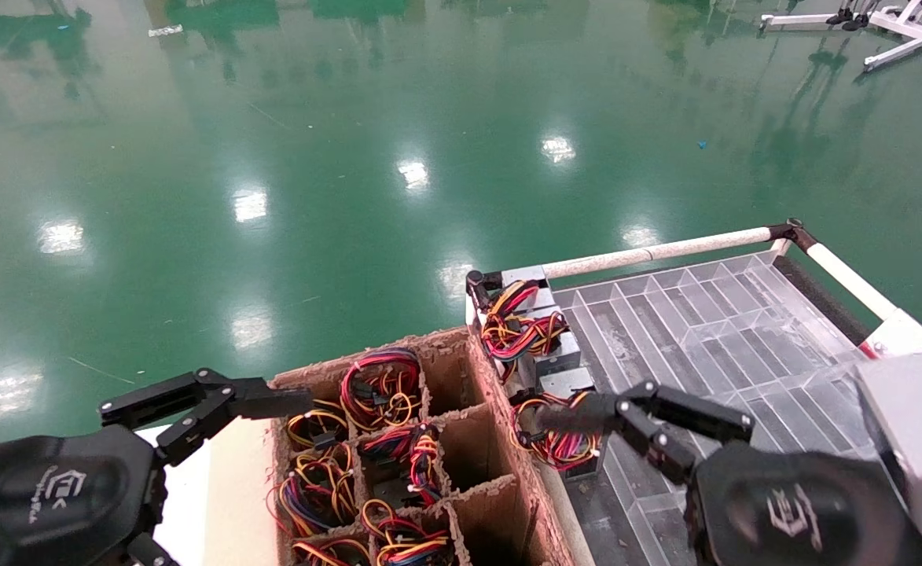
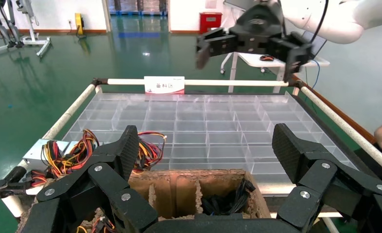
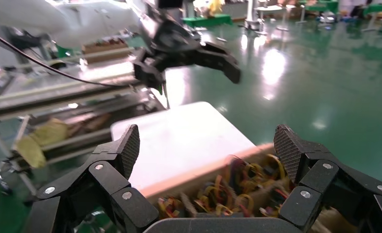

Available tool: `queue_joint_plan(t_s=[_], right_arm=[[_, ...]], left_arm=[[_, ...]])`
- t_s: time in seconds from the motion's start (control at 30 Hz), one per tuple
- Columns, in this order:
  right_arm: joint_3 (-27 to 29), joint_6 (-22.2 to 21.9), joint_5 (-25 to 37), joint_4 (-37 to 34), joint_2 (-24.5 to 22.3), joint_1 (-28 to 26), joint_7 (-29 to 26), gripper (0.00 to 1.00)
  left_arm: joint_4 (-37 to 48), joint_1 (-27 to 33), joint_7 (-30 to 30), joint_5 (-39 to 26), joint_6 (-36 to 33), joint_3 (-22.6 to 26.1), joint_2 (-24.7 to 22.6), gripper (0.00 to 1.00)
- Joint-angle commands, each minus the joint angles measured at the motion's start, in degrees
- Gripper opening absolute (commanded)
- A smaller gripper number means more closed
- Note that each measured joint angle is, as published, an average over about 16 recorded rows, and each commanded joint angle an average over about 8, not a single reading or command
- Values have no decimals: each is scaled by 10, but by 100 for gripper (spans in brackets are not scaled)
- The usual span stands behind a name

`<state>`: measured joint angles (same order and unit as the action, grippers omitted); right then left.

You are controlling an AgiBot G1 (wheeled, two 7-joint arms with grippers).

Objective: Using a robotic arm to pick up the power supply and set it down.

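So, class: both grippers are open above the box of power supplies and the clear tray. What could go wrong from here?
1. The wires in the cardboard box loop between neighbouring cells, so lifting one power supply may drag another.
2. The right gripper hangs close over the supplies already on the clear tray; its open fingers could snag their cables.
3. The left gripper sits near the box's edge and might clip the cardboard wall when descending.

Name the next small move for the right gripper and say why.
Probably bring the right gripper down over a wired power supply in the cardboard crate. Its fingers stand open with nothing between them, and in the head view it hangs between the crate and the clear tray. The left gripper, also open and holding nothing, hovers at the crate's other side.
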<state>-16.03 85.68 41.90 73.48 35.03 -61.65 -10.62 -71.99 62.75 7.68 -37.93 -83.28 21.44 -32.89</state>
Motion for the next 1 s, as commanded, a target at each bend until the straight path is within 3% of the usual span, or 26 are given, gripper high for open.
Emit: queue_joint_plan(t_s=[0.03,1.0], right_arm=[[3,0,-9,9,-1,9,-5,100],[1,0,-2,2,-1,2,-2,100]], left_arm=[[0,0,0,0,0,0,0,100],[0,0,0,0,0,0,0,100]])
